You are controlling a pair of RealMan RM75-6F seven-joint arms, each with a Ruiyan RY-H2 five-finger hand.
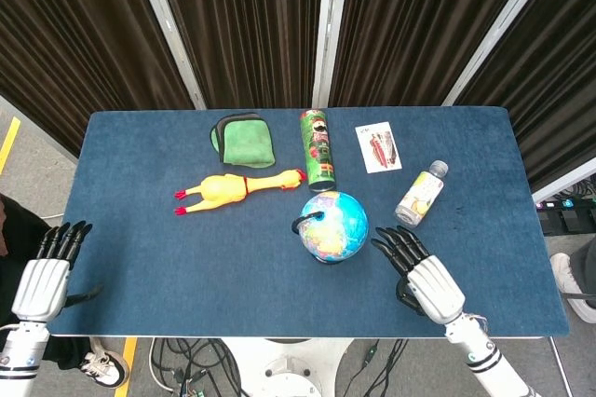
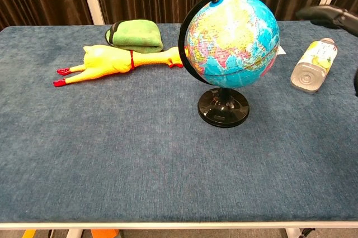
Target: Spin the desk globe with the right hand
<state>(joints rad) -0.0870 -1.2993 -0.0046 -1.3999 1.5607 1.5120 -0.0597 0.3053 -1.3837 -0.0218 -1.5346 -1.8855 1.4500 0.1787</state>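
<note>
Where the near edge of the blue table [image 1: 233, 294] meets your view, your left hand [image 1: 42, 280] rests just off its left corner, fingers straight and apart, holding nothing. Your right hand [image 1: 424, 276] lies over the table toward the near right, fingers spread and pointing at the desk globe [image 1: 334, 224], close to it but not touching, and likewise empty; in the chest view only dark fingertips [image 2: 327, 15] enter at the right edge. The globe stands upright on its black base [image 2: 223, 111] near the table's centre. Just right of it lies a clear bottle [image 1: 420, 194] on its side. Left of it lies a yellow rubber chicken [image 1: 237, 189]. Behind the globe lies a green can [image 1: 318, 149], with a folded green cloth [image 1: 243, 140] to its left and a card [image 1: 378, 147] to its right. Dark curtains [image 1: 251, 24] close the background.
</note>
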